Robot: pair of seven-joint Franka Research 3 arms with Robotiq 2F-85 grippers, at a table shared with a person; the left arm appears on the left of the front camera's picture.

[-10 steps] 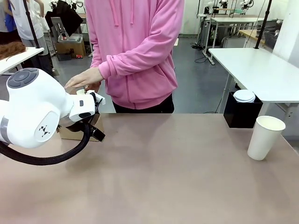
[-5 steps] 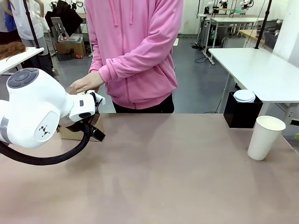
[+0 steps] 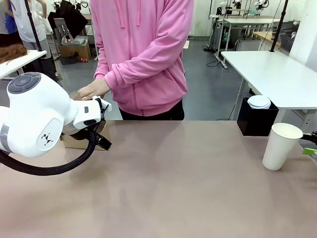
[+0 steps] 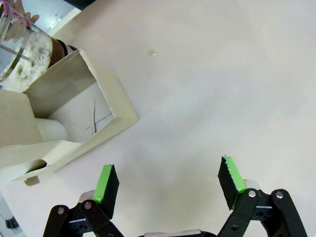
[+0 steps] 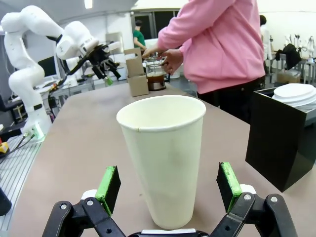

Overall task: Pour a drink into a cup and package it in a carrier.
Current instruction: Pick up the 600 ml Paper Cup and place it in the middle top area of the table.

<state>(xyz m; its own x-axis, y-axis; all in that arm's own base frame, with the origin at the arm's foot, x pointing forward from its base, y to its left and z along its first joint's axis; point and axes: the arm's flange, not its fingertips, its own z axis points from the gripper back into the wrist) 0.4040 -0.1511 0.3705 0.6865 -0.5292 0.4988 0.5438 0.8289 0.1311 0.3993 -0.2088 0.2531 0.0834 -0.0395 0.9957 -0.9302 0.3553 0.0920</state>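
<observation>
Across your beige tabletop (image 3: 188, 173), the tall white paper cup (image 5: 163, 153) stands upright near the right end, just ahead of your right gripper (image 5: 168, 170), which is spread wide and empty. Your left gripper (image 4: 167, 173) hangs wide and empty beside the brown cardboard carrier (image 4: 74, 113). A person's hand (image 3: 93, 89) is on the clear glass carafe of dark drink (image 5: 156, 79) just behind the carrier.

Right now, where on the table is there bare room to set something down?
Bare: the wide middle, between the carrier at left and the cup at right. Crowded: far left, the person's hand at the carafe by the carrier; far right, cup beside black box.
</observation>
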